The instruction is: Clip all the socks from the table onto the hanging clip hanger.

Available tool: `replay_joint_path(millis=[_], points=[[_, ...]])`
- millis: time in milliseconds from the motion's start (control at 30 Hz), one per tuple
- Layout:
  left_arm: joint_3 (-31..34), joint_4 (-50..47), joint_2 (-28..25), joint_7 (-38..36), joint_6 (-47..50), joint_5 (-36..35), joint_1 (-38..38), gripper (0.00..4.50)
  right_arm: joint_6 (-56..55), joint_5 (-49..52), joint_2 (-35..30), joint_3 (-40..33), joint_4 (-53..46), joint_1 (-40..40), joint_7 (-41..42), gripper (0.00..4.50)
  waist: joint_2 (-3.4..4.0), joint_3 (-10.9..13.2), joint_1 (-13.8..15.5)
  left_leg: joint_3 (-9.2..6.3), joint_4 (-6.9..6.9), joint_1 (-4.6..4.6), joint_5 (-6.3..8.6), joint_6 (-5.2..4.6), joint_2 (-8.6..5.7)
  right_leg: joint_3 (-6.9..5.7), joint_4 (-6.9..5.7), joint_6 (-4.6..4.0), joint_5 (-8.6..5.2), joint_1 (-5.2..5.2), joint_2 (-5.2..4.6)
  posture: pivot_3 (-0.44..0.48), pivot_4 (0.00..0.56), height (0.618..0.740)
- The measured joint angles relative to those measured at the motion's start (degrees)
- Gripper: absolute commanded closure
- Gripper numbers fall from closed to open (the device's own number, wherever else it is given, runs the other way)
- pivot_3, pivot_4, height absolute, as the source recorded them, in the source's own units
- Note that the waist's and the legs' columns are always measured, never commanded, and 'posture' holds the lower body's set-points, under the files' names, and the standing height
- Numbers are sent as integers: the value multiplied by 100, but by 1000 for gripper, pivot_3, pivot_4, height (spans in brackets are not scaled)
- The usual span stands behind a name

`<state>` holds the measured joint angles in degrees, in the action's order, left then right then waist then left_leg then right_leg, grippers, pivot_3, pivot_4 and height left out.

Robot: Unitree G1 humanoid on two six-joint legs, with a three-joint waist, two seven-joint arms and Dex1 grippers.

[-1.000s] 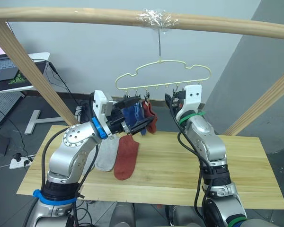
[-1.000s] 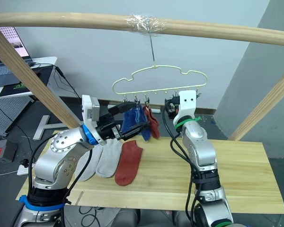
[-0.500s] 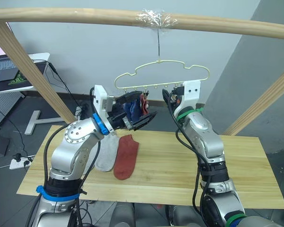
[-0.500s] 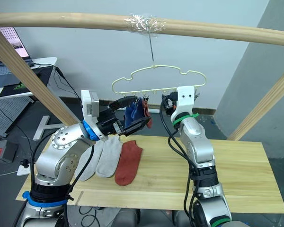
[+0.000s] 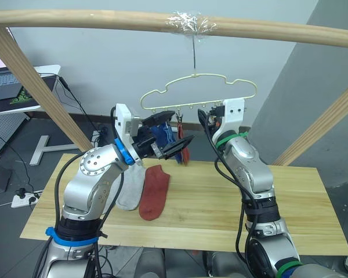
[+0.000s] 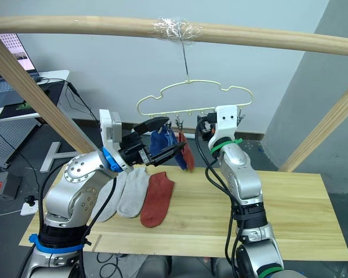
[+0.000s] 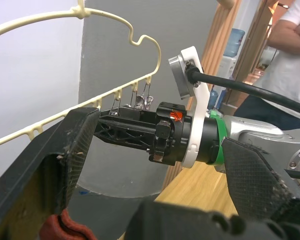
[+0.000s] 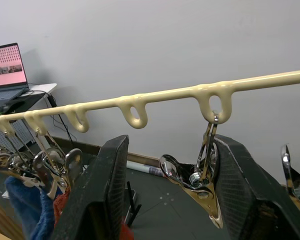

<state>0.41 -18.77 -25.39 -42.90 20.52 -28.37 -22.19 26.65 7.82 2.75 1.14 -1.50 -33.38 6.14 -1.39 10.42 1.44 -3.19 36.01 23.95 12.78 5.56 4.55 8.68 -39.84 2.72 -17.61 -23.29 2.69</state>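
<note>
The pale yellow clip hanger (image 5: pixel 197 78) hangs by its hook from the wooden rail. Two blue socks (image 5: pixel 159 136) and a rust red sock (image 5: pixel 186 154) hang from its left clips. My left gripper (image 5: pixel 171 133) is open in front of these three hanging socks. My right gripper (image 5: pixel 205 120) is raised to the row of clips, open, with a metal clip (image 8: pixel 202 182) between its fingers. On the table (image 5: pixel 301 208) lie two light grey socks (image 5: pixel 127 188) and a rust red sock (image 5: pixel 153 191), side by side at the left.
A thick wooden rail (image 5: pixel 104 20) crosses the top, with slanted wooden posts (image 5: pixel 35 87) at both sides. A white desk with a laptop (image 5: pixel 6 87) stands far left. A person (image 7: pixel 290 55) stands behind in the left wrist view.
My left gripper stayed open at the clips with the blue socks; the socks still hang from their clips. My right gripper lifted slightly toward the hanger.
</note>
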Motion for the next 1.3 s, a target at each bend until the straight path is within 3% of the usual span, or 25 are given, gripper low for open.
replay_joint_path(millis=[100, 200, 333, 433, 700, 833, 1033, 1300], points=[[0, 0, 17, 1, 0, 0, 0, 0, 0, -2, -15, 0, 71, -9, -20, 2007, 0, 0, 0, 0, 0, 0, 0, 0, 0, 0, 0, 0, 0, 0, 0, 173, 165, 740], [0, 0, 36, 7, 0, 1, 0, 0, -2, -6, -29, -2, 87, -30, -49, 2667, 0, 0, 0, 0, 0, 0, 0, 0, 0, 1, 0, 0, 0, 0, 0, 172, 164, 740], [0, -1, 43, 45, 0, 1, 1, 0, -11, -9, -53, -4, 120, -106, -101, 3908, 0, 0, 0, 0, 0, 0, 0, 0, 0, 0, 0, 0, 0, 0, 0, 172, 164, 740], [0, -6, 44, 74, 0, 1, 12, 0, -46, -9, -68, -4, 122, -110, -119, 4488, 0, 0, 0, 0, 0, 0, 0, 0, 0, 0, 0, 0, 0, 0, 0, 172, 164, 740], [-28, -55, 36, 98, 29, 62, 177, 0, -70, -10, -150, 1, 122, -111, -124, 4488, 0, 0, -1, 0, 0, 0, 0, 0, 0, 1, 0, 0, 0, 0, 0, 167, 167, 740], [-373, 122, -171, 300, 153, 603, 516, 0, -55, -2, -211, 3, 121, -110, -97, 4488, 2, 1, -4, 1, -1, -3, 0, -1, 0, 2, 0, -1, 0, 0, 0, 152, 168, 740], [-1060, 2202, 182, 1000, -317, 1947, 1014, 0, 154, 19, -401, 2, -61, -73, 44, 4488, 5, 3, 3, 1, 0, -2, 0, -1, -1, 0, 0, -6, -3, -3, 1, 128, 166, 740], [-1403, 3926, 615, 1634, -778, 2999, 582, 0, 401, 30, -387, 22, -397, 83, 107, 4488, 5, 2, -19, 3, -1, -1, 0, -2, -1, 3, -3, -6, -4, -5, 1, 100, 166, 740]])
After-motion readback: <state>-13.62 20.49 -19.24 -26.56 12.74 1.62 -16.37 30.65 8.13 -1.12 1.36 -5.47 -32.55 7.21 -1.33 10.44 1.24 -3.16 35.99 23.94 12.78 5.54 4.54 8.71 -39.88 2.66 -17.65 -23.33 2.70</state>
